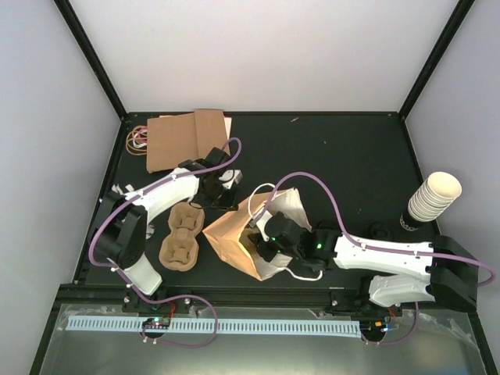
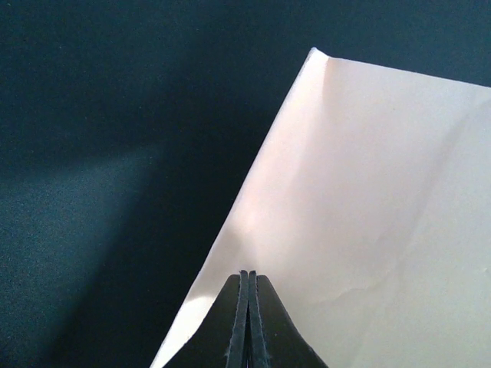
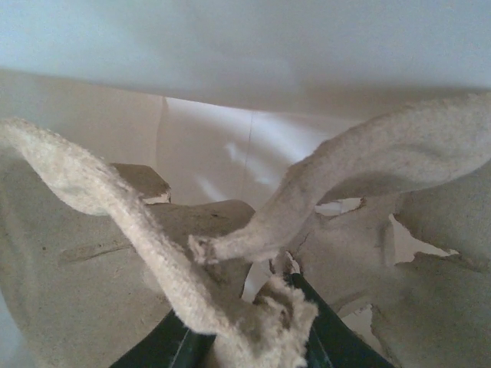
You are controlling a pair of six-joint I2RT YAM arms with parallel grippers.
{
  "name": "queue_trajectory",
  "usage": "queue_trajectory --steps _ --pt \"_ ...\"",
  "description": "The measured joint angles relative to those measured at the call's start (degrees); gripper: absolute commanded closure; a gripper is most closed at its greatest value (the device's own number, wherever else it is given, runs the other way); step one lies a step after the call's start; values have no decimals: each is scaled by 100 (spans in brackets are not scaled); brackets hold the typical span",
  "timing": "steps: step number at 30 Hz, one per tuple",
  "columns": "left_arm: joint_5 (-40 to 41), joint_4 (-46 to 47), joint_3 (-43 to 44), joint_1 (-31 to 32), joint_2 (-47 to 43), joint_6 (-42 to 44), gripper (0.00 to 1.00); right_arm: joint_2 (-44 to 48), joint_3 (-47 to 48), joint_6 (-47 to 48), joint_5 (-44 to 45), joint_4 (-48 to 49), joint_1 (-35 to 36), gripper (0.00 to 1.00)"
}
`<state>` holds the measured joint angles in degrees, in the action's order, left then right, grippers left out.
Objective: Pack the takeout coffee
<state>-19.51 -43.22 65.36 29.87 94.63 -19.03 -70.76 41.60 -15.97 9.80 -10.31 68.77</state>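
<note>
Pulp tray (image 3: 360, 161) in right end effector (image 3: 257, 337) (inside bag (image 1: 230, 238)).

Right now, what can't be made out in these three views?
1. Takeout coffee: top view, dark shapes by the cup stack too small to identify.
2. Paper bag contents: top view, right arm covers the mouth; right wrist view, pulp tray fills most of the frame.
3. Left gripper: left wrist view, unclear whether it pinches the pale sheet.
</note>
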Motion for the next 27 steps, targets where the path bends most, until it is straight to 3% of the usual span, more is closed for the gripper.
queue_trajectory --steps 27 --pt "-94 20 0 74 -15 0 98 -623 -201 -52 195 745 0 75"
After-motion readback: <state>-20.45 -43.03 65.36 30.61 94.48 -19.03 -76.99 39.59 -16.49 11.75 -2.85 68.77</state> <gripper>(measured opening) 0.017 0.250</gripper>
